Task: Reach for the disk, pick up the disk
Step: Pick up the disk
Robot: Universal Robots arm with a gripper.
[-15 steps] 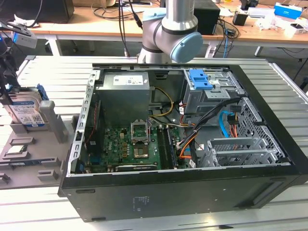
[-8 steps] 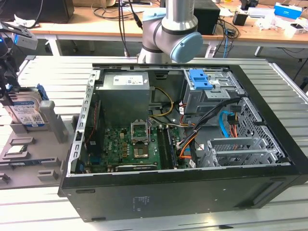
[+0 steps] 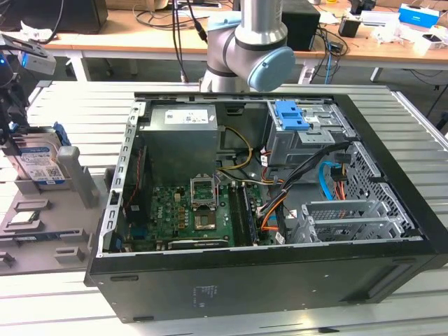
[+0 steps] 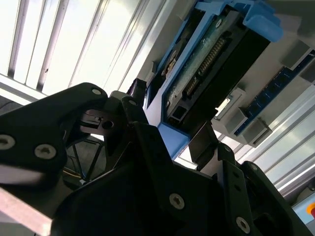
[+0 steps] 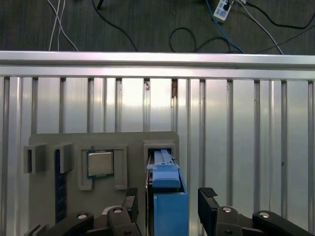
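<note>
So, one black two-finger gripper (image 5: pixel 169 200). Its jaws stand apart, and in the first wrist view we see a gap between each of the fingers (image 5: pixel 208 197) and what sits between them. That is the disk (image 5: pixel 166 172), one flat rectangular silver-grey hard drive with a blue plastic bracket along its edges. It stands on edge in a slot of one grey plastic tray (image 5: pixel 49 140), right between the jaws and touching neither.

In the second wrist view we count two black fingers again, one on each side of the disk (image 4: pixel 211 59). The disk's connector end faces the camera, with one row of gold pins, framed by the blue bracket.

In the exterior view the disk (image 3: pixel 40 166) shows one white-and-blue label with barcode blocks on its face; we can't make out the print.

One small square silver chip (image 5: pixel 100 163) lies flat in its own recess of the same tray, beyond the jaws and out past one finger, apart from the disk. The tray sits on one slatted aluminium table (image 5: pixel 246 123).

Well apart from the jaws is one open black computer case (image 3: pixel 280 280), its green board exposed. It has one blue plastic latch (image 3: pixel 290 115) atop a silver drive cage.
</note>
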